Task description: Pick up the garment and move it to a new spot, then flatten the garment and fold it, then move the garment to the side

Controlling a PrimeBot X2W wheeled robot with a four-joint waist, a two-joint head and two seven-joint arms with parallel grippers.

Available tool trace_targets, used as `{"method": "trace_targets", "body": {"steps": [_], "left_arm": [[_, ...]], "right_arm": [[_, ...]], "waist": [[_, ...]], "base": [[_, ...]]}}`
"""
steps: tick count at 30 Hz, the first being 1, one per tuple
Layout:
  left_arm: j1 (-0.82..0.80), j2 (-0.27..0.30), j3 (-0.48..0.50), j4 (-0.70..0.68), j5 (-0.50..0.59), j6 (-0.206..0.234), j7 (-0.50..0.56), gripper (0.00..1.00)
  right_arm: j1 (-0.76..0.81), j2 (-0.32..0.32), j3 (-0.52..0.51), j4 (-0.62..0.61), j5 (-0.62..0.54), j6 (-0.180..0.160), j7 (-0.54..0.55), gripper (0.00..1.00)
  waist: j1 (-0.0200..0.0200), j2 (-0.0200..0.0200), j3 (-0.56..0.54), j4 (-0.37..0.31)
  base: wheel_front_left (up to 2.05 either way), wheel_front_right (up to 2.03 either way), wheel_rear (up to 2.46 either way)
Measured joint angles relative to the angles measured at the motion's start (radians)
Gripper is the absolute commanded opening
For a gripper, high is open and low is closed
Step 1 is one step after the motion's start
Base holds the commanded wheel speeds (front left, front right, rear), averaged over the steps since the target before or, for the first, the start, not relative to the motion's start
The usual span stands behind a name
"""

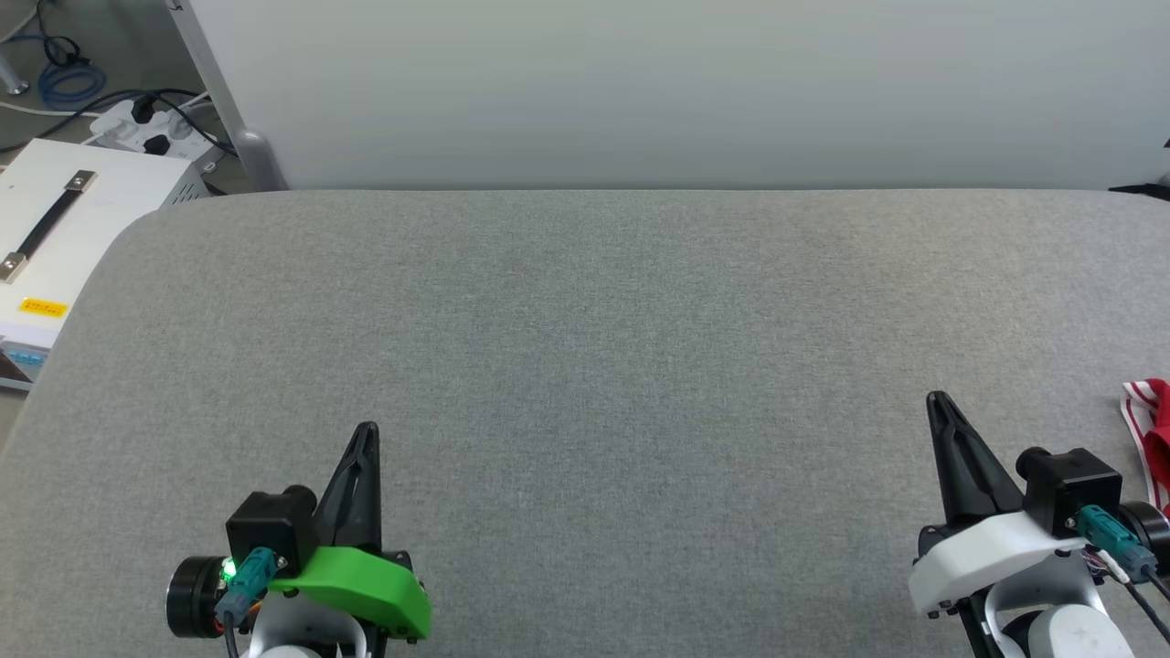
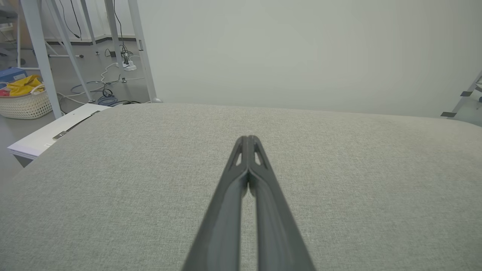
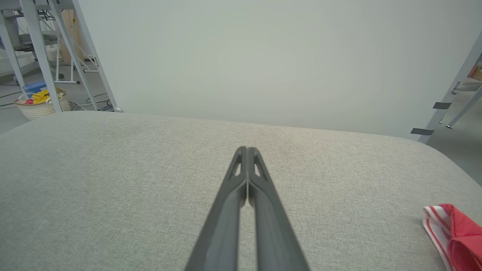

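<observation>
While both arms sit low at the near edge of the table (image 1: pixel 585 347), the garment (image 1: pixel 1154 429) lies at the far right margin of the head view, between 3 and 4 o'clock, cut off by the frame edge. Visible part: red cloth with a red-and-white striped band, bunched, resting on the grey fabric top.

Left gripper (image 1: pixel 366 429): at 7 o'clock in the head view, green housing behind it, fingers pressed together to a single point aimed toward 12. Left wrist view confirms: the left gripper (image 2: pixel 248 138) has its fingers closed tip to tip over bare grey cloth. The tips do not touch the table.

Right gripper (image 1: pixel 937 399): at 5 o'clock in the head view, white housing, fingers likewise together, tips leaning slightly toward 11. The garment is near it, off toward 3 o'clock, not touching. In the right wrist view the right gripper (image 3: pixel 246 149) is closed, and the garment (image 3: pixel 457 235) shows at 4 o'clock, striped trim facing the fingers, well clear of them.

Surroundings: pale panel (image 1: pixel 640 91) stands along the table's far edge at 12 o'clock. White case (image 1: pixel 55 228) with a black strap handle at 9 to 10 o'clock, beside the table's rounded corner; power strip (image 1: pixel 151 128) with cables at 11. Basket (image 2: pixel 24 103) holding something yellow on the floor, 10 o'clock in the left wrist view.
</observation>
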Motion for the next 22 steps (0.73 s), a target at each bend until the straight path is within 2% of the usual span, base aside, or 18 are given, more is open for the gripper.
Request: {"method": "trace_targets", "body": {"steps": [22], "left_arm": [[0.000, 0.000, 0.006, -0.019, 0.048, 0.019, 0.048, 0.00]], "right_arm": [[0.001, 0.005, 0.000, -0.015, -0.028, 0.000, 0.042, 0.00]], "waist": [[0.0000, 0.0000, -0.011, -0.009]], "base": [[0.00, 0.00, 0.00]]}}
